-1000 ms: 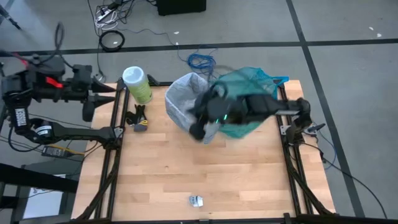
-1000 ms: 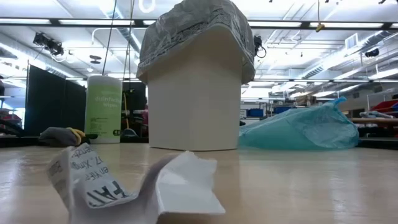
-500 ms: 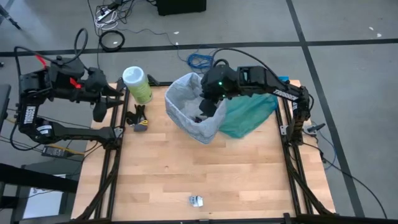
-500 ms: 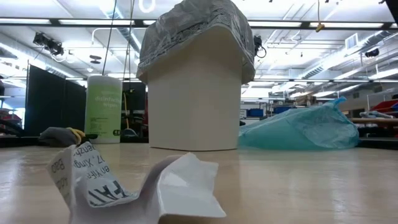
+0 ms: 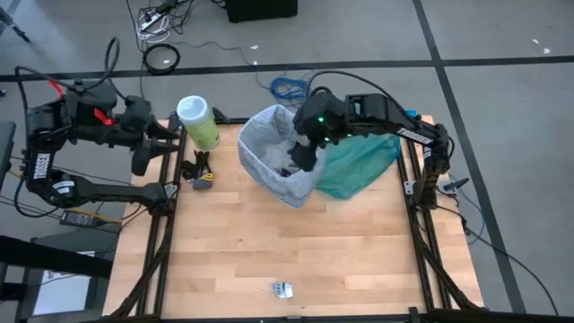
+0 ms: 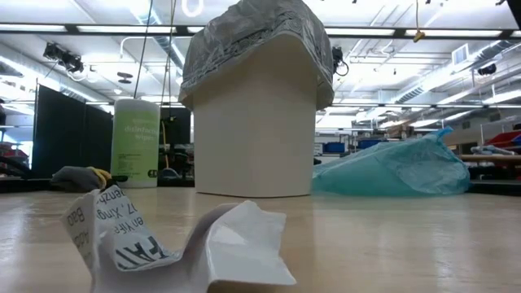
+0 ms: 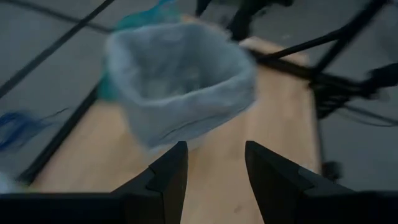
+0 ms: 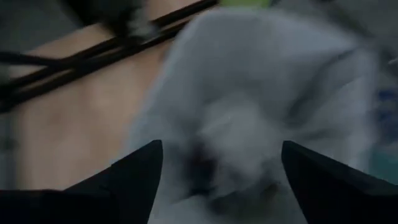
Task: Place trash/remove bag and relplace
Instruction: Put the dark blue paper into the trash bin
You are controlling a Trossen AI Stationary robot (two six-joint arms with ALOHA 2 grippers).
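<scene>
Right gripper (image 5: 300,160) above lined bin, fingers spread, gripping nothing.
Pale grey bag (image 5: 260,148) lining white bin (image 6: 256,122) at table's (image 5: 269,251) far side; dark scraps inside. One crumpled printed scrap (image 5: 283,289) near front edge. Teal bag (image 5: 359,161) beside bin. Left gripper (image 5: 143,160) parked off table's left edge, fingers apart, empty.

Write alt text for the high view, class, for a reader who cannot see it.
The right hand, open, hangs over a white bin lined with a crinkly pale grey plastic bag at the far side of a wooden table, with a teal-green plastic bag beside it. The left hand waits off the table's left edge; a small crumpled paper scrap lies near the front.
</scene>
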